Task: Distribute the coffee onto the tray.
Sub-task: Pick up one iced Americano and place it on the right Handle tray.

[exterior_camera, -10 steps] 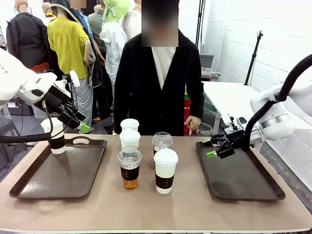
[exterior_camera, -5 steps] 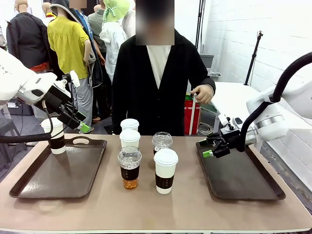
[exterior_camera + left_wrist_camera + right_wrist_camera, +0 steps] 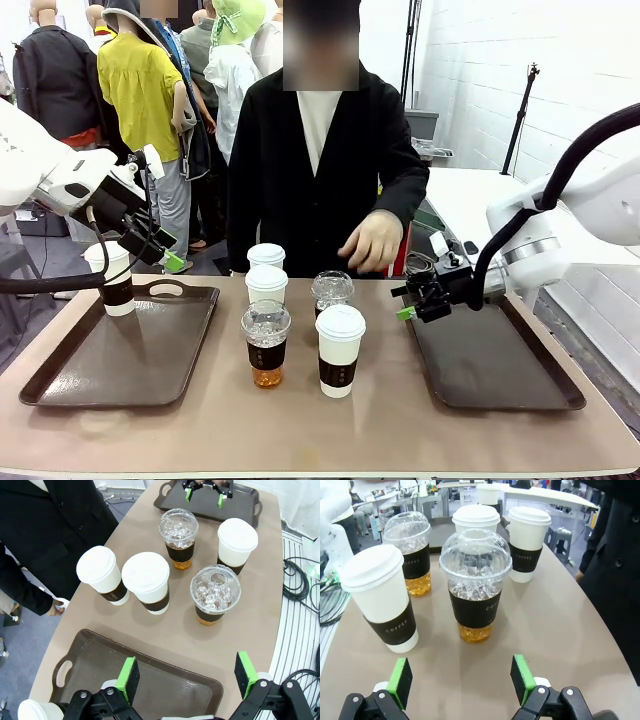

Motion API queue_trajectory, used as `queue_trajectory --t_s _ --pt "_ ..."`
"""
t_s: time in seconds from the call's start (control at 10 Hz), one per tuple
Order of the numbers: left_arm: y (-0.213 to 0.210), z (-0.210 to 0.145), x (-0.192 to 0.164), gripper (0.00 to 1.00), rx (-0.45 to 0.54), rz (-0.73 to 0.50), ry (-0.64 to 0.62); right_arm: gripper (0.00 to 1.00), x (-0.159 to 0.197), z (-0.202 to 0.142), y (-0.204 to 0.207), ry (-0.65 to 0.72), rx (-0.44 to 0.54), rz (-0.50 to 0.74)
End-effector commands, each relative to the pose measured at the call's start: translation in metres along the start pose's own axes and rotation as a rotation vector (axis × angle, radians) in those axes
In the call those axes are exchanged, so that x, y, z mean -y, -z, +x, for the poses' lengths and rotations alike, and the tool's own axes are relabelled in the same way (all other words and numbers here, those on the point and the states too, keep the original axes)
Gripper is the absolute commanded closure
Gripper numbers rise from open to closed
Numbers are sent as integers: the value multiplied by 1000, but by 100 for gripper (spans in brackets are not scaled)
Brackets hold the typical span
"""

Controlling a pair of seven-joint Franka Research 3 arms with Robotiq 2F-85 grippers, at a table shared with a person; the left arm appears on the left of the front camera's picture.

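With my right tool (image 3: 461, 681) and left tool (image 3: 187, 676) both spread empty, I'd take the nearest dome-lidded cup (image 3: 476, 570) by its brown sleeve (image 3: 474, 611), gently: it looks liquid-heavy, thin-walled, crushable.

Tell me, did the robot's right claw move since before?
Yes. The right gripper slid left across the right tray to its left rim, toward the far dome-lidded cup.
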State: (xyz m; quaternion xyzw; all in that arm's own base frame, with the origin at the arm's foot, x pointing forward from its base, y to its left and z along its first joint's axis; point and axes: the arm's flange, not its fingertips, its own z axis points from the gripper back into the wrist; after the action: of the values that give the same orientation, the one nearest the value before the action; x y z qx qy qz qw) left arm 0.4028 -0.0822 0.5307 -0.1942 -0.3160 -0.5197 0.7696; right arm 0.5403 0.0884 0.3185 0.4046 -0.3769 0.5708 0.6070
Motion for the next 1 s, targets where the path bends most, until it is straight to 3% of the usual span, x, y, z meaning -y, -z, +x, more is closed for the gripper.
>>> queue_trajectory --t_s 0.0,0.3,0.9 --pt "1 -1 -3 0 28 -13 8 0 9 3 21 -1 3 -25" --pt "1 -1 -3 0 28 -13 8 0 10 4 24 2 -3 -19" --pt "1 -1 -3 0 28 -13 8 0 -16 1 -43 26 -4 -119"
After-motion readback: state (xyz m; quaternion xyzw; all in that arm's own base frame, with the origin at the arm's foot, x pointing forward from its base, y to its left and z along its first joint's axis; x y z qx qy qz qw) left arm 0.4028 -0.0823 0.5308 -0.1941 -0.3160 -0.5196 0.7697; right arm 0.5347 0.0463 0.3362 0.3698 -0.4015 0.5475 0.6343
